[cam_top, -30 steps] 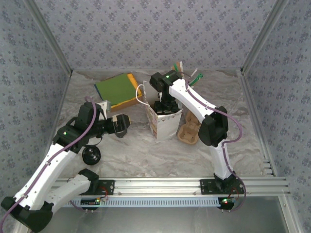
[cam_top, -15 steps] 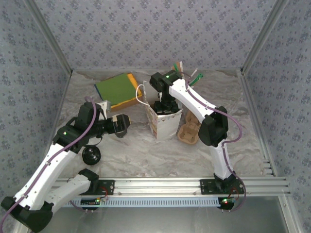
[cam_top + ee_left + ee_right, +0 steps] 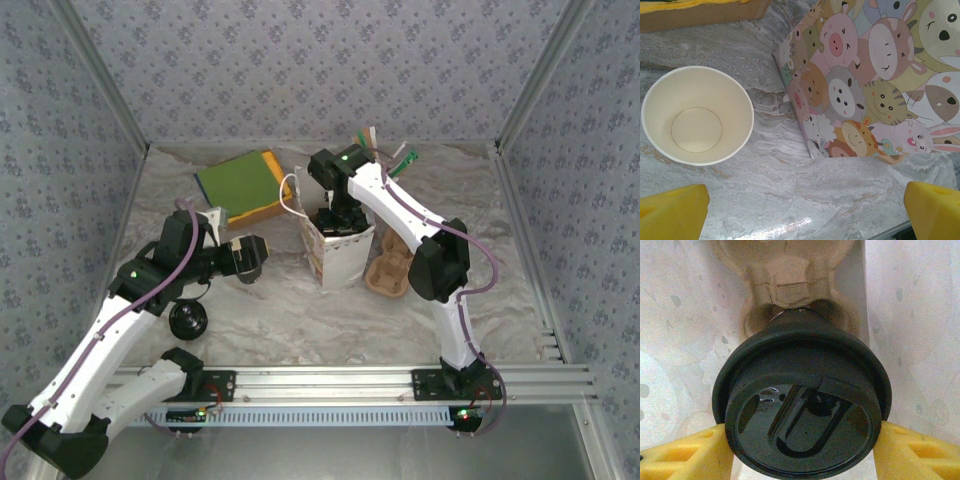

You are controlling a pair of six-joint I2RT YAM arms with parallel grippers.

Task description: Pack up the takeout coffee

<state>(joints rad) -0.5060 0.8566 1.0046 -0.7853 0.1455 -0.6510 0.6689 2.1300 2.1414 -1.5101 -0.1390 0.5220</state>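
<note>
Inside bag (image 3: 338, 264), takeout coffee (image 3: 802, 415) upright, right gripper (image 3: 800, 450) clamping it, left gripper (image 3: 805, 210) apart

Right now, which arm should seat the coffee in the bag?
Right. Its jaws hold the coffee by the lid inside the bag. Left jaws stand open outside, over an empty cup.

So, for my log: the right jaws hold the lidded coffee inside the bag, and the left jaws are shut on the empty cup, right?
No: the left jaws stand open, clear of the empty cup, gripping nothing; the left wrist view shows it.
</note>
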